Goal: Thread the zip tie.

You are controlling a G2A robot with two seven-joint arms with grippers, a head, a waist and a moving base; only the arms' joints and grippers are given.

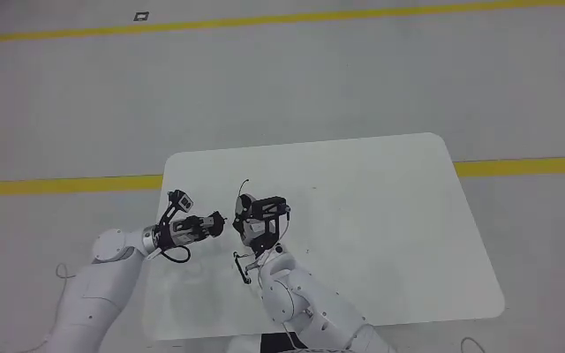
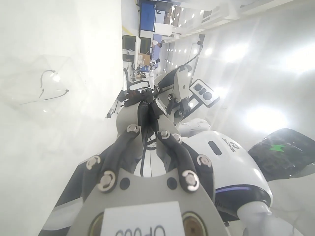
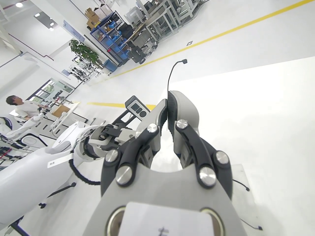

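**Both hands meet above the surface, zip tie held up between them.**
Right hand [image 3: 167,106] pinches the zip tie [image 3: 172,72] with its head left free past the pads, probably so a tail can be fed in. Left hand [image 2: 147,110] is pressed together, seemingly on a second tie. Spare ties [image 3: 241,184] lie loose on the surface [image 1: 397,221].

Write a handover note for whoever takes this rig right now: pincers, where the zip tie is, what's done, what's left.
Right pincer: shut on the zip tie, held above the table. The tie's head sticks out free beyond the fingertips.
Left pincer: shut, close to the right one. A thin black strap runs back between its fingers, seemingly a second tie's tail part.
Spare ties lie on the table near the arms.
Done: tie picked up and held in the air.
Left: nothing passes through the head yet; feed the tail through it.
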